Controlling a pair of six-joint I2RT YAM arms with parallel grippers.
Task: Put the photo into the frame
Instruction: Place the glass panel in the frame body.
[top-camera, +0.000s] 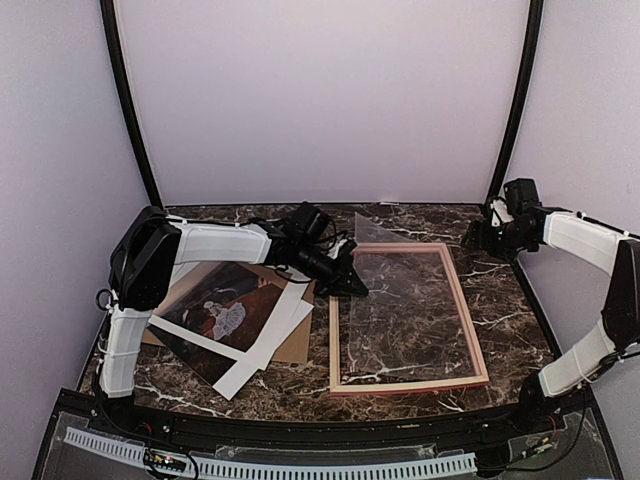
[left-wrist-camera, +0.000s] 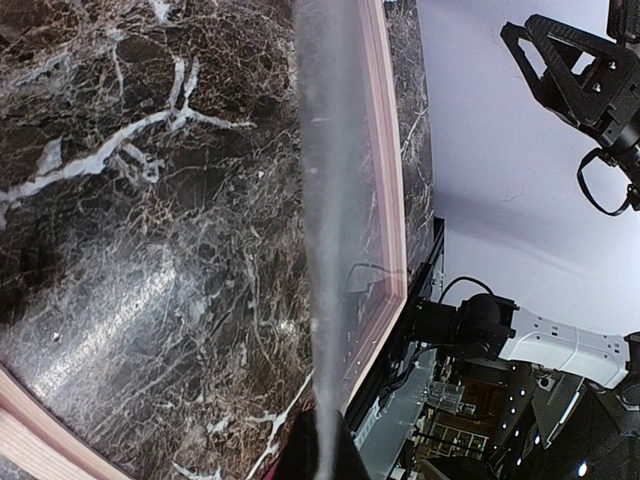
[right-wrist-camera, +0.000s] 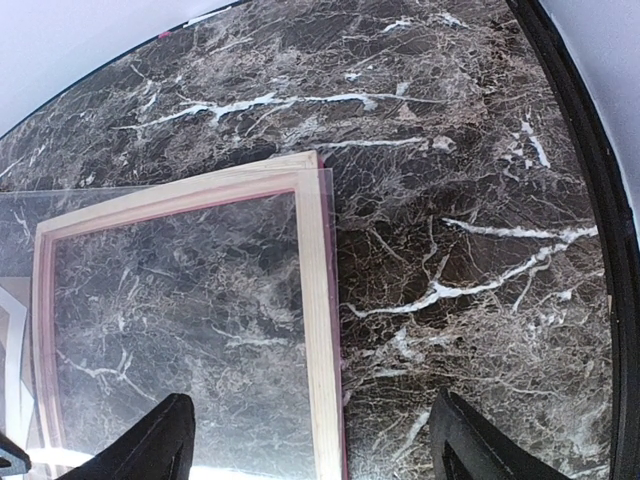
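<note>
bench: dark marble. directions below are read from the top view, 12 o'clock at the far wall.

frame: lies flat on the bench, right of centre, long rails running from 12 to 6 o'clock. bare marble shows inside the rails.

photo: lies picture side up at 9 o'clock from the frame, apart from it and skewed to the bench edges. it rests on a white mat, and the mat rests on a brown board. neither claw touches the photo.

left claw: positioned at the frame's 9 o'clock rail, toward the far end. the jaws are clamped tight on the edge of a clear sheet. in the left wrist view the sheet is seen edge-on, running straight out from the claw, with a frame rail just beside it.

sheet: tilted over the frame opening. one corner stands beyond the 12 o'clock rail. in the right wrist view its edge overlaps the frame's far right corner and runs slightly past the outer rail. contact with the rail cannot be confirmed.

right claw: above the frame's 3 o'clock rail near its far end, jaws wide, holding nothing. both fingers show at the bottom of the right wrist view, with the rail between them.
</note>
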